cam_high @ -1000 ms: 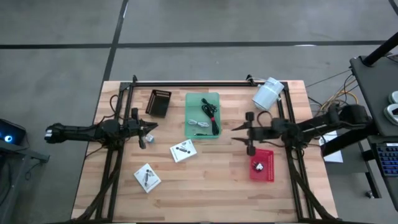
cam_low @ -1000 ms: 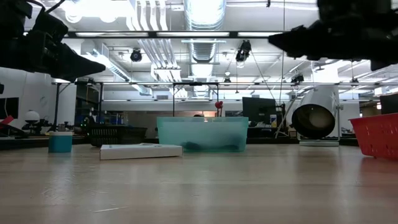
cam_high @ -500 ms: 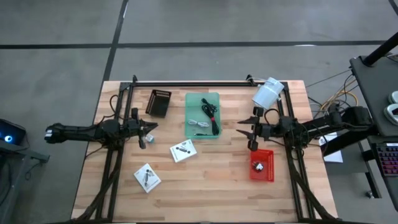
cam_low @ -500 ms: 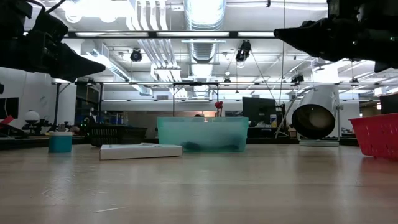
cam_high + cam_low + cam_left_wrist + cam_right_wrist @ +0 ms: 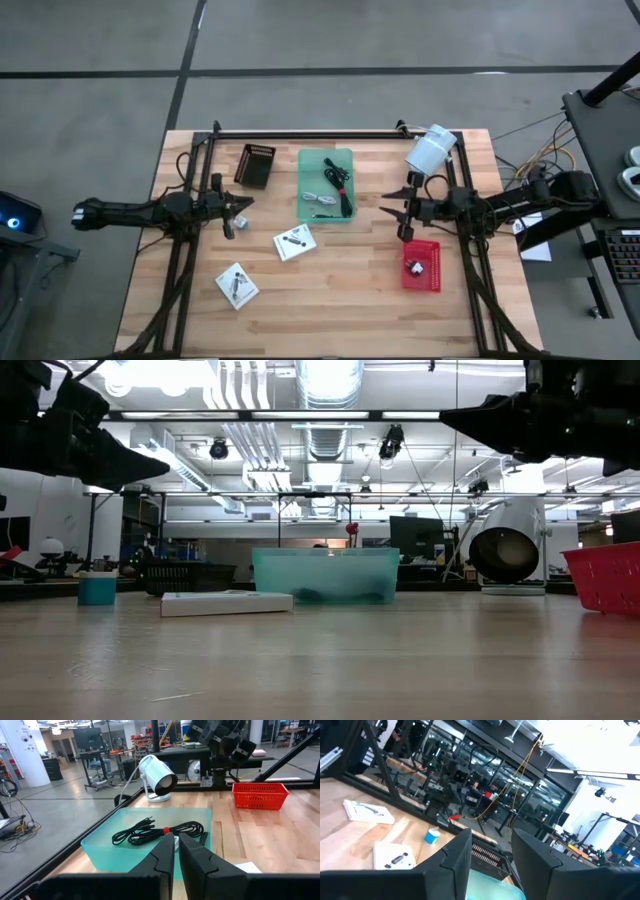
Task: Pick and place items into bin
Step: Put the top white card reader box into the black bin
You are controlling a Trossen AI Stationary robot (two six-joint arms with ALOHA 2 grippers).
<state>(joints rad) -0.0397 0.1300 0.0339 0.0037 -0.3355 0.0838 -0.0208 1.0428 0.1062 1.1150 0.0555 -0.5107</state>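
Note:
The green bin (image 5: 325,160) stands at the table's far middle and holds a black coiled cable (image 5: 160,831) and a pale grey cable (image 5: 320,198). Two white square packets (image 5: 295,241) (image 5: 236,285) lie flat on the wood, nearer than the bin and to its left. My left gripper (image 5: 247,204) hovers shut, level, left of the bin and pointing at it, with nothing in it. My right gripper (image 5: 384,205) hovers open right of the bin, above the table, its fingers (image 5: 455,857) empty and pointing toward the table's left.
A black basket (image 5: 255,165) stands left of the bin. A red basket (image 5: 421,278) with small things in it sits below my right arm. A large white cylinder (image 5: 431,150) lies at the far right. Black frame rails (image 5: 300,133) run along the far side of the table and both its sides.
My right gripper has rolled about its own axis and tipped its fingers slightly upward, staying right of the bin. My left gripper has kept still.

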